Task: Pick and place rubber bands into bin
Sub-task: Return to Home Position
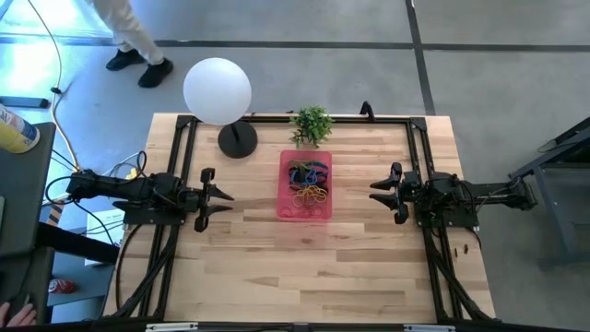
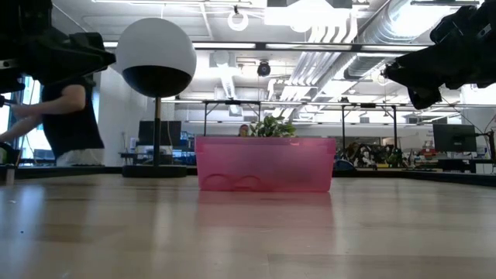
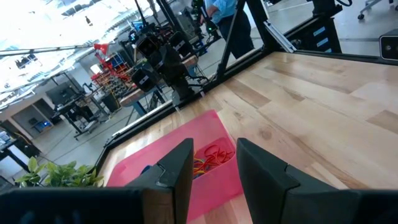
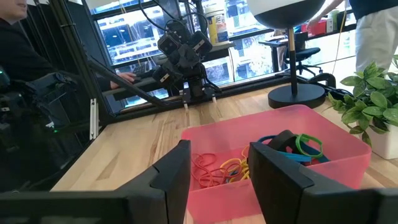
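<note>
The pink bin (image 1: pixel 305 185) rests on its base in the middle of the wooden table and shows as a pink box (image 2: pixel 266 163) in the low view. Rubber bands (image 1: pixel 309 182) in blue, green, black, red, orange and yellow lie inside it, also seen as a heap of bands (image 4: pixel 261 158) in the right wrist view and as red and yellow bands (image 3: pixel 210 157) in the left wrist view. My left gripper (image 1: pixel 221 197) hangs open at the table's left side, pointing level at the bin. My right gripper (image 1: pixel 380 192) hangs open at the right side, facing the bin.
A white globe lamp (image 1: pixel 218 90) on a black round base (image 1: pixel 237 140) stands at the back left. A small green potted plant (image 1: pixel 312 124) stands just behind the bin. Black frame rails (image 1: pixel 184 148) run along the left, right and far table edges. A person (image 2: pixel 70 116) is beyond the table.
</note>
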